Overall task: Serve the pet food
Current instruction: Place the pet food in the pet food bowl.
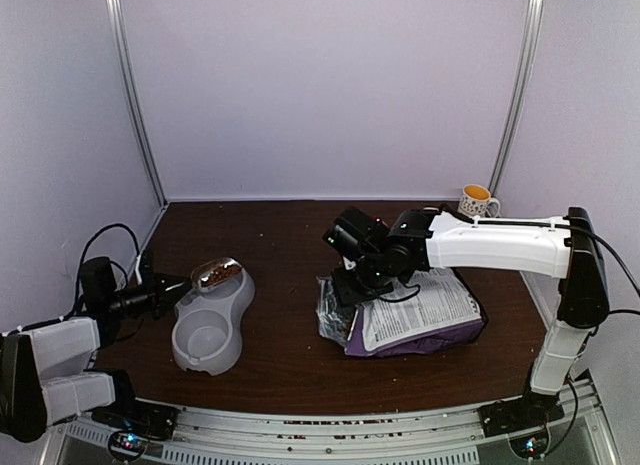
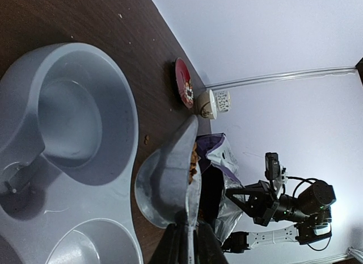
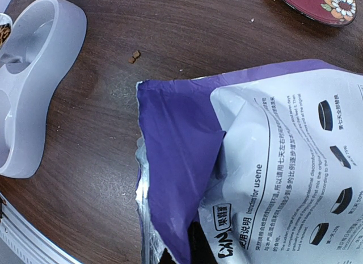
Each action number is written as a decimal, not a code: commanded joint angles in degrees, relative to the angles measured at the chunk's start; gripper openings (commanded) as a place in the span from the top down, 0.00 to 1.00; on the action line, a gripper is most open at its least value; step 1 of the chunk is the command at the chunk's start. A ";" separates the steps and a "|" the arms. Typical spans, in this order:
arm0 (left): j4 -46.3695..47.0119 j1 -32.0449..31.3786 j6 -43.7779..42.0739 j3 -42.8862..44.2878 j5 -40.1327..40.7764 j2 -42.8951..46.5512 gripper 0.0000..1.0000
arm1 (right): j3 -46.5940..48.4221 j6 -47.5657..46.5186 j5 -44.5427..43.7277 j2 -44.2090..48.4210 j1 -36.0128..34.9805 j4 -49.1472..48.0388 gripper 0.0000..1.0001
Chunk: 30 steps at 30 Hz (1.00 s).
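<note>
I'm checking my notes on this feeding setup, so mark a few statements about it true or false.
1. The scoop in the left hand carries pet food. True.
2. Both wells of the feeder are full. False: both look empty.
3. The right hand is at the mouth of the bag. True.
4. The mug stands beside the feeder. False: it is at the far right corner.

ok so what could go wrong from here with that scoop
The scoop in the left gripper sits full of kibble at the bowl's rim, so tipping could spill pellets onto the table, where strays already lie. The bag is open and could shed more.
</note>
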<state>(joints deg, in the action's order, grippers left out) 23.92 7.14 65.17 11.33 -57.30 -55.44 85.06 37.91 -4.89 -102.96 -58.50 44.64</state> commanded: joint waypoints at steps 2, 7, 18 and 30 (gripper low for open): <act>0.99 1.40 -1.81 0.66 -1.31 -0.50 1.00 | -0.77 0.39 -0.56 0.05 0.67 -0.26 1.00; -3.21 1.58 -4.45 1.51 0.25 -0.31 1.00 | -0.50 0.15 -0.47 -0.51 0.71 -0.41 1.00; -12.00 1.56 -10.45 4.49 3.70 -0.28 1.00 | -1.33 0.23 -0.22 -0.41 0.83 -1.19 1.00; -14.59 1.61 -11.70 4.49 6.89 0.12 1.00 | -2.96 0.25 -0.21 0.40 0.92 -2.10 1.00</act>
<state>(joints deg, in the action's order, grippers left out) 8.91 8.21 55.40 14.17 -51.72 -55.94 82.98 37.78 -3.88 -103.44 -58.50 41.67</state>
